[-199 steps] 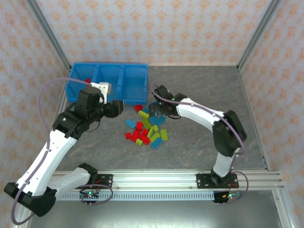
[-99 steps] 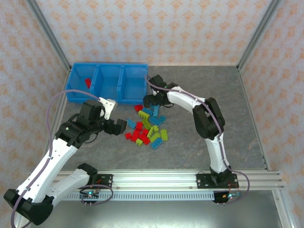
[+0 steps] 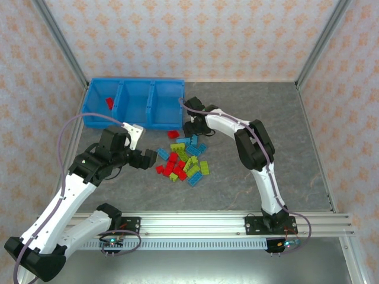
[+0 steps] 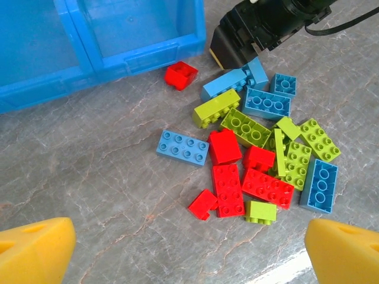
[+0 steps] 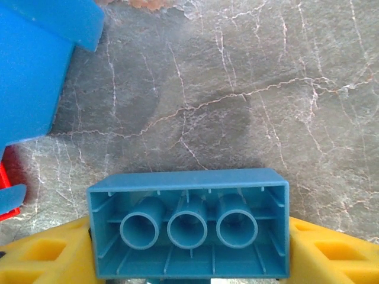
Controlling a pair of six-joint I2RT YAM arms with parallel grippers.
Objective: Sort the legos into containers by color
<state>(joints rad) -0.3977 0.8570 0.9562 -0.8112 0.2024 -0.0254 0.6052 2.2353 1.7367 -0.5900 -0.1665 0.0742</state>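
The legos [image 3: 183, 157] lie in a loose red, lime and light blue pile on the grey table in front of the blue tray [image 3: 135, 112]. One red lego [image 3: 109, 103] lies in the tray's left compartment. My right gripper [image 3: 190, 129] is at the pile's far edge by the tray's right corner, shut on a light blue lego [image 5: 189, 222] whose hollow underside faces the wrist camera between the yellow fingers [image 5: 41, 254]. My left gripper [image 3: 147, 158] hovers left of the pile, open and holding nothing, its fingertips [image 4: 35, 251] wide apart well above the table.
A single red lego [image 4: 181, 75] sits apart from the pile, just in front of the tray wall [image 4: 136, 59]. The right arm's black wrist [image 4: 266, 23] reaches over the pile's far side. Bare table lies right of and in front of the pile.
My left gripper drew back from the tray front to the pile's left side and opened wide. My right gripper shifted to the tray corner and shut on a light blue lego.
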